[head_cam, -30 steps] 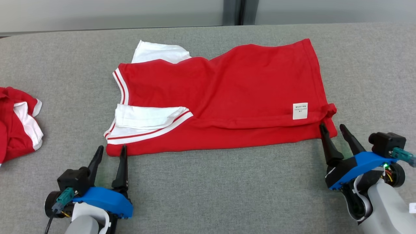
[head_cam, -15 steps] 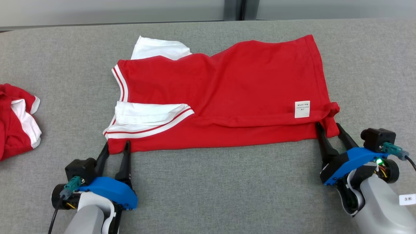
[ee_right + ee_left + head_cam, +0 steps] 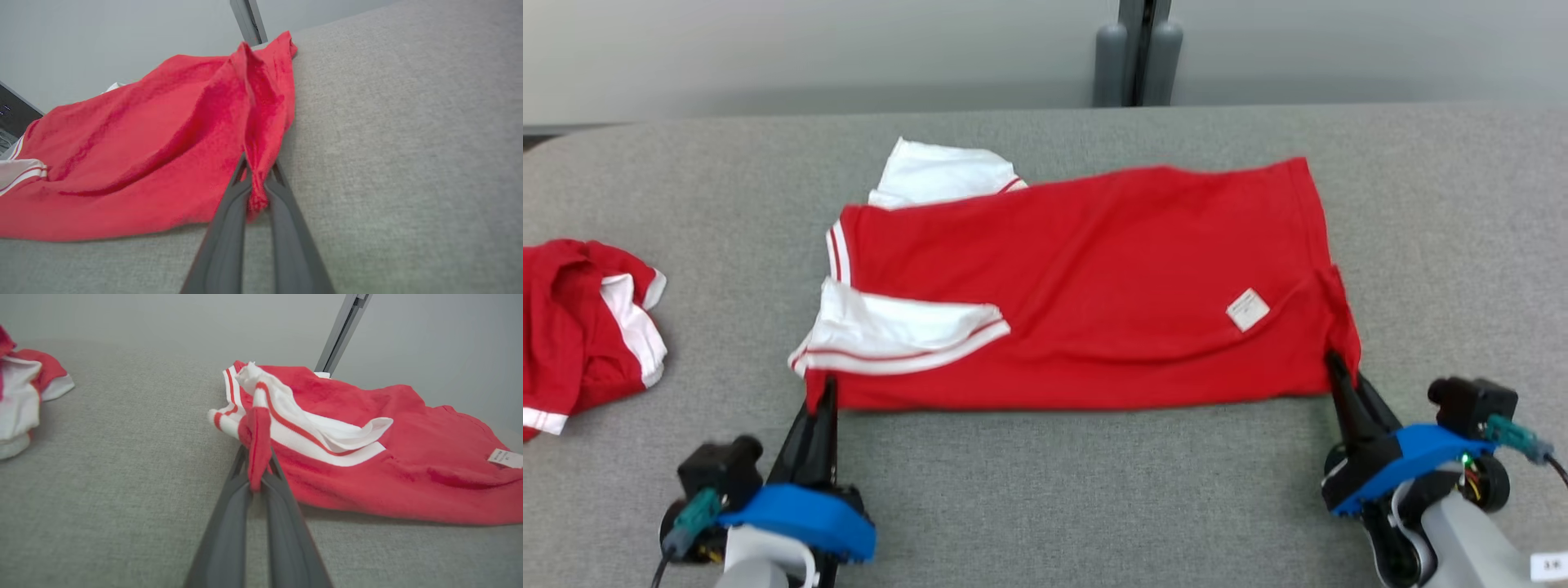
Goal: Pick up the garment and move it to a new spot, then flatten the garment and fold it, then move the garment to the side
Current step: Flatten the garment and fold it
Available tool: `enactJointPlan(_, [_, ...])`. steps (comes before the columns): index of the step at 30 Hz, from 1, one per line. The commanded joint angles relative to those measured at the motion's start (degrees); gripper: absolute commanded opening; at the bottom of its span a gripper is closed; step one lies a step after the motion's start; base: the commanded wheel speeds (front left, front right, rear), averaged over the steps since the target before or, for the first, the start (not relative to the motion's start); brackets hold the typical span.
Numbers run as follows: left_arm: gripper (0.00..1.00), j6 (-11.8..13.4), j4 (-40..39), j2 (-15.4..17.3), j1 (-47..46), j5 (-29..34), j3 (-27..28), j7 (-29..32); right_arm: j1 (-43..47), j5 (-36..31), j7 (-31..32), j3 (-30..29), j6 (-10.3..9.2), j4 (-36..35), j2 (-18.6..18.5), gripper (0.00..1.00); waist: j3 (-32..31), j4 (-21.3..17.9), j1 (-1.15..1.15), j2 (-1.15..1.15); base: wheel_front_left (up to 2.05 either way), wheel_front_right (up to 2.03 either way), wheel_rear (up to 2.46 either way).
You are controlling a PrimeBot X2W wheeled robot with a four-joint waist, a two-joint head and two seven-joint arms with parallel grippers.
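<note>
Clamping garment (image 3: 1094,302) corners: left pincer (image 3: 827,392), right pincer (image 3: 1336,365); spare red shirt (image 3: 580,318) lies left.

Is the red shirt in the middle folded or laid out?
Laid out, partly folded: red shirt lies wide on the table, one white sleeve tucked over it.

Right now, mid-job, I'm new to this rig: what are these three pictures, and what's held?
It is a two-armed robot. The wide picture comes from its head, looking down at a grey table. The other two come from wrist cameras, each looking along that arm's dark fingers. A red garment with white trim lies spread out. The left gripper is shut on its near left corner, the right gripper on its near right corner. A second garment lies crumpled at far left, untouched.
</note>
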Motion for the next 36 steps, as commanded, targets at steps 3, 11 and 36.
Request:
enactJointPlan(3, [0.0, -0.01, -3.46, -0.4, 4.96, 0.65, 1.3, -0.04, 4.65, 1.29, 0.25, -0.04, 0.01, -3.68, -1.03, 0.0, -2.18, -0.12, 0.01, 0.0, 0.0, 0.0, 0.0])
enactJointPlan(11, [0.0, 1.01, -6.92, -1.32, 12.38, 0.4, 2.05, -0.03, 13.66, 1.27, 3.41, -2.62, 0.01, -11.4, -1.19, 0.0, -4.45, 0.55, 0.01, 0.0, 0.0, 0.0, 0.0])
enactJointPlan(36, [1.0, 1.83, -11.3, -1.18, 13.38, 2.37, 4.48, -0.1, 23.45, -8.96, 8.98, -16.88, 0.01, -29.11, 5.27, 1.0, -6.07, -0.26, 0.01, 0.0, 0.0, 0.0, 0.0])
